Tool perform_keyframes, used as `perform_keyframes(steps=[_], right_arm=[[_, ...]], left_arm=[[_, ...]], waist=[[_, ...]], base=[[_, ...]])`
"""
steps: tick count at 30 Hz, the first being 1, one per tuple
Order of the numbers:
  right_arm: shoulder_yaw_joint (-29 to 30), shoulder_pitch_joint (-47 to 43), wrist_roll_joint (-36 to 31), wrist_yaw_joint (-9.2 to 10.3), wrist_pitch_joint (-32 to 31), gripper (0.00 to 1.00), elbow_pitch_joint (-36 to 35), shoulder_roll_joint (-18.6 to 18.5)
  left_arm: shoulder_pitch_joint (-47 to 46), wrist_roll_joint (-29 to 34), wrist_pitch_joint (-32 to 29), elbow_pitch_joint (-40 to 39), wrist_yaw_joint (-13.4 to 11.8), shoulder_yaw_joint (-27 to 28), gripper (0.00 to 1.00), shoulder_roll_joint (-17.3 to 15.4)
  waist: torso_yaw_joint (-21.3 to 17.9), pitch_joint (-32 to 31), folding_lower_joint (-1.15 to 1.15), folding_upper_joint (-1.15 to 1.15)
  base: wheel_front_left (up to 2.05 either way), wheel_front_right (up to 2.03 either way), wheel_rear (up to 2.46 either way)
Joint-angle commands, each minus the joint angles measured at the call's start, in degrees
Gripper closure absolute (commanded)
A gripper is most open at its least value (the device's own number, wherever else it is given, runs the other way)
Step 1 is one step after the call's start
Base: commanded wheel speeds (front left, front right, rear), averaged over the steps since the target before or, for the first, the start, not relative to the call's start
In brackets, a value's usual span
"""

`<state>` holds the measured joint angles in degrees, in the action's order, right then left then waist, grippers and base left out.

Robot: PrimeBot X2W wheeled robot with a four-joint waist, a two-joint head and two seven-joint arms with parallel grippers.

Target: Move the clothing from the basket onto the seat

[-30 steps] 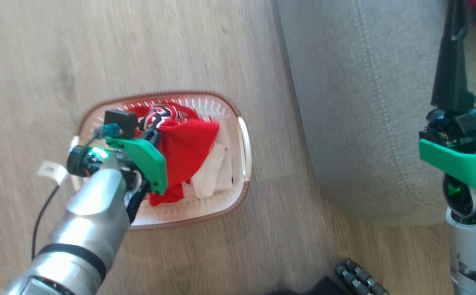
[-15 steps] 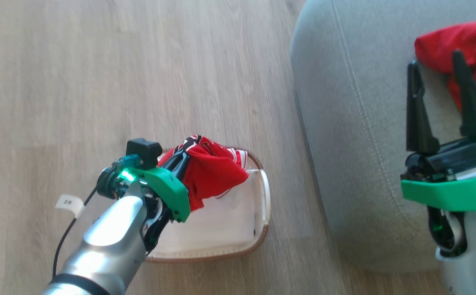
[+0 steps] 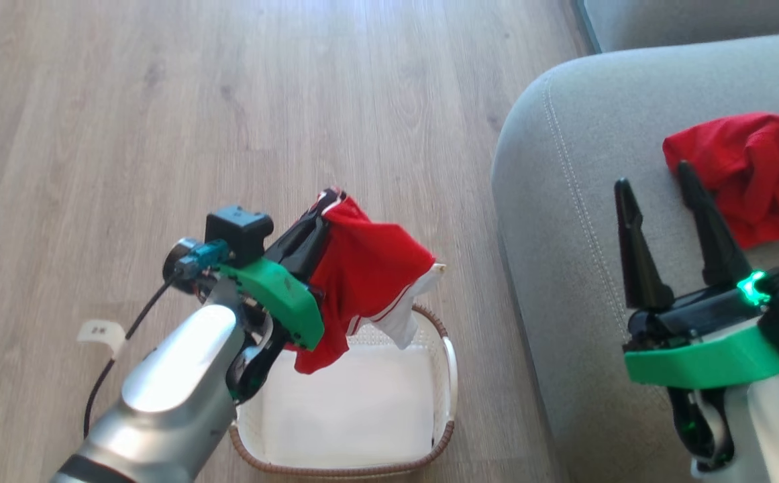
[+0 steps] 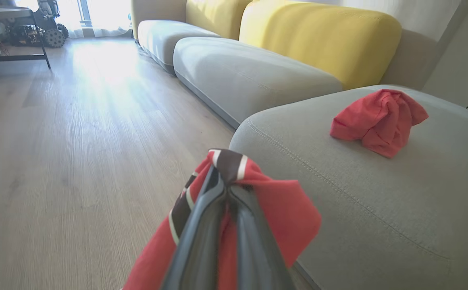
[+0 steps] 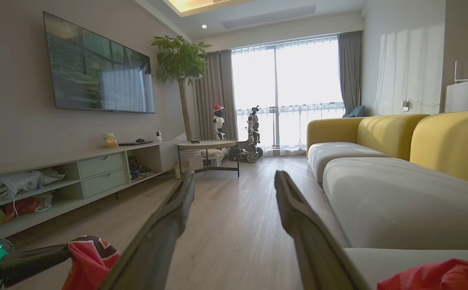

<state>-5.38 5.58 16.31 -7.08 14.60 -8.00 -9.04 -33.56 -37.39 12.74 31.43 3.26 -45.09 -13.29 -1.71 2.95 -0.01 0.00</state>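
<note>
The seat [image 3: 563,201] is a broad grey cushion of woven fabric, with a rounded corner and a double row of stitching curving along its edge. On its top, away from that corner, the plain red shirt [image 3: 751,168] lies crumpled in a soft, folded heap; the left wrist view shows it [image 4: 379,121] resting on the cloth in front of smooth yellow back cushions [image 4: 318,36]. On the pale wood-grain floor [image 3: 161,100] just beside the seat's corner stands the basket [image 3: 446,376], white perforated plastic with rounded corners and a brown woven-look rim; its inside reads as plain white. Above the basket and clear of the seat, the left gripper [image 3: 322,215] has its two long dark fingers pressed together on a bunched fold of the jersey [image 3: 369,268], a bright red knit with black-and-white trim at the pinch and a white striped panel drooping toward the basket's rim. In the left wrist view the fingers [image 4: 201,225] meet with the red fabric [image 4: 282,209] draped over both sides. The right gripper [image 3: 654,176] hangs over the seat near the shirt, its tapered fingers spread wide with nothing between them, as the right wrist view also shows [image 5: 234,177].
</note>
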Motion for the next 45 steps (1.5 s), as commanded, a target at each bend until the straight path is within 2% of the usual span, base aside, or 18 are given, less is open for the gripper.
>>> perform_keyframes(steps=[1,8,21,31,45], right_arm=[[-1.48,0.21,0.56,-0.41,-0.13,0.00,-1.34,-0.20],[-3.36,-2.22,1.19,-0.41,-0.05,0.00,0.26,-0.09],[-8.75,-3.68,2.05,-0.41,0.03,0.00,2.85,-1.16],[-13.42,-1.98,3.34,-0.41,-0.12,0.00,6.49,-2.88],[-24.54,10.09,6.14,-0.41,-4.08,0.00,16.26,-6.90]], left_arm=[[-2.96,0.20,-0.76,-4.72,-1.13,3.15,1.00,-2.26],[-3.34,-0.31,-5.34,-15.60,-4.40,4.52,1.00,-5.39],[-4.81,-0.75,-10.07,-25.05,-6.74,5.39,1.00,-8.01],[-4.71,-1.11,-10.33,-25.89,-6.55,4.64,1.00,-7.78],[-4.78,-1.57,-10.56,-26.42,-5.27,2.22,1.00,-5.90]], waist=[[0.17,-0.78,0.01,0.00],[-0.04,-2.68,0.01,0.00],[-0.03,-2.95,0.01,0.00],[0.74,-2.91,0.01,0.00],[3.51,-3.36,0.01,0.00]], base=[[0.00,0.00,0.00],[0.00,0.00,0.00],[0.00,0.00,0.00],[0.00,0.00,0.00],[0.00,0.00,0.00]])
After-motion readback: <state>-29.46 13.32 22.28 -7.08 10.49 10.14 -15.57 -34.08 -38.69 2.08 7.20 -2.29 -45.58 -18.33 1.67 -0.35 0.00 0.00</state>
